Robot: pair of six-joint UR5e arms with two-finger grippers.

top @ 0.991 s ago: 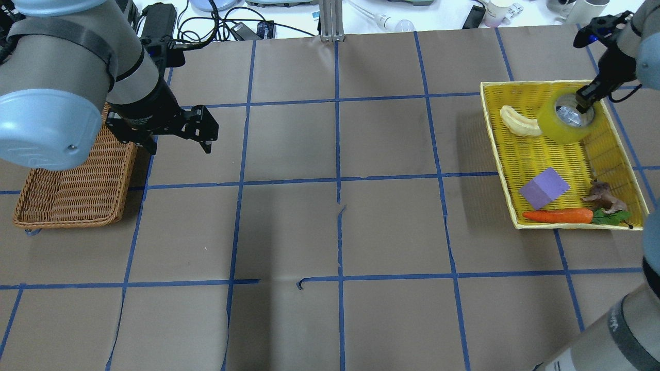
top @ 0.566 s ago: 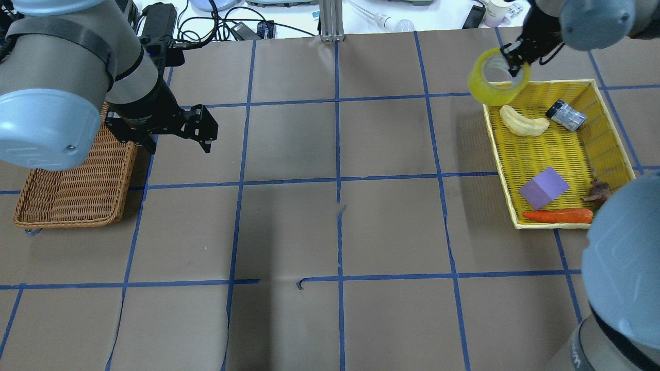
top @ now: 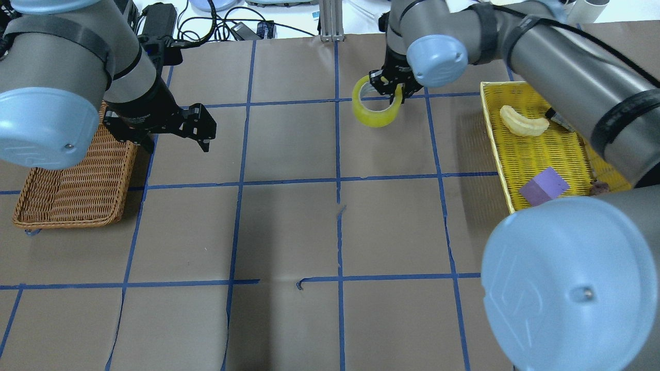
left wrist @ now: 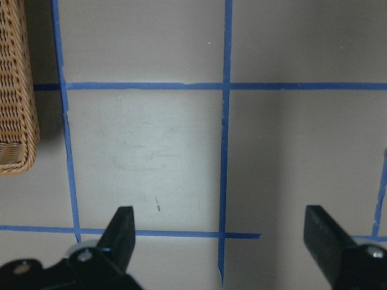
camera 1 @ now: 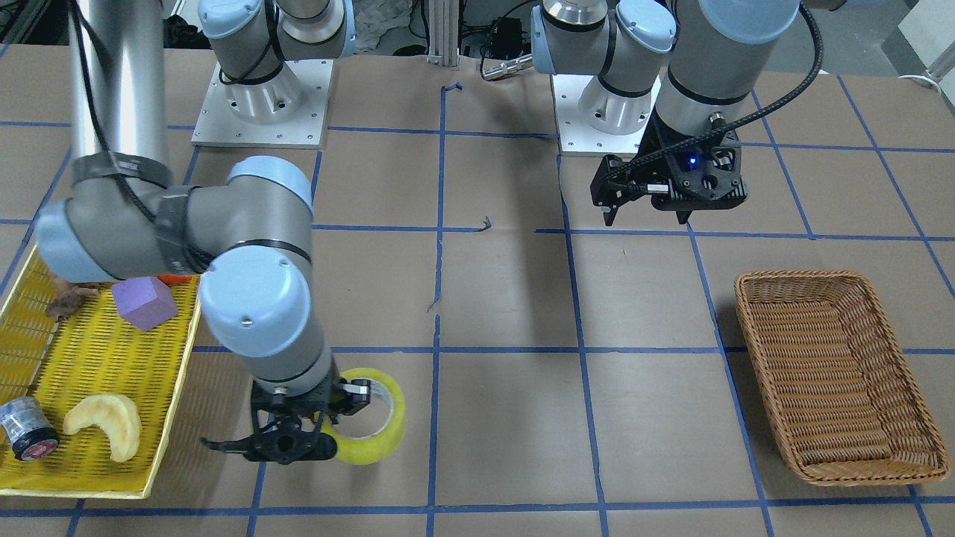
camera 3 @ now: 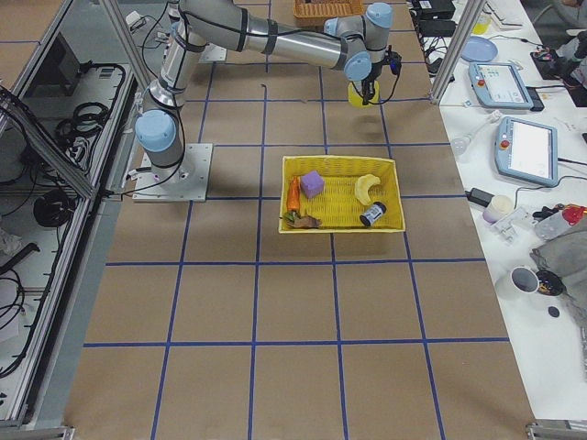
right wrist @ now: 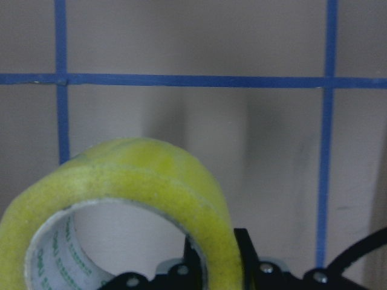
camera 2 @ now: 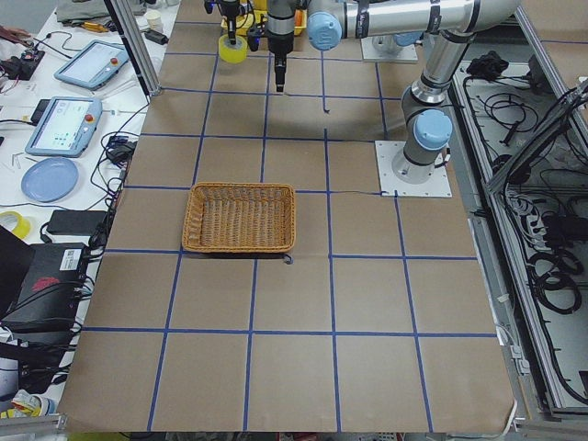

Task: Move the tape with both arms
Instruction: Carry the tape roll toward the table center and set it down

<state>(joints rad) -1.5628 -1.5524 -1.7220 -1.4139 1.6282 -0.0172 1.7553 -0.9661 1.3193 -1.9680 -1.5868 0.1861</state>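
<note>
The yellow tape (top: pixel 379 119) hangs in the air over the far middle of the table, held by its ring wall. My right gripper (top: pixel 394 97) is shut on it, one finger inside the pale core and one outside. The front view shows the tape (camera 1: pixel 382 440) under the right gripper (camera 1: pixel 336 418), and the right wrist view shows it (right wrist: pixel 127 181) close up. My left gripper (top: pixel 198 131) is open and empty above the table, beside the wicker basket (top: pixel 72 190), well left of the tape. Its fingers (left wrist: pixel 121 229) frame bare paper.
A yellow tray (top: pixel 494 139) at the right holds a banana (top: pixel 523 122), a purple block (top: pixel 544 186) and a small dark-and-silver can (camera 1: pixel 26 432). The brown wicker basket (camera 1: pixel 828 373) stands at the robot's left. Blue tape lines grid the brown paper.
My right arm lifted the tape out of the yellow tray and carried it left toward the table's far middle. The left arm barely moved.
</note>
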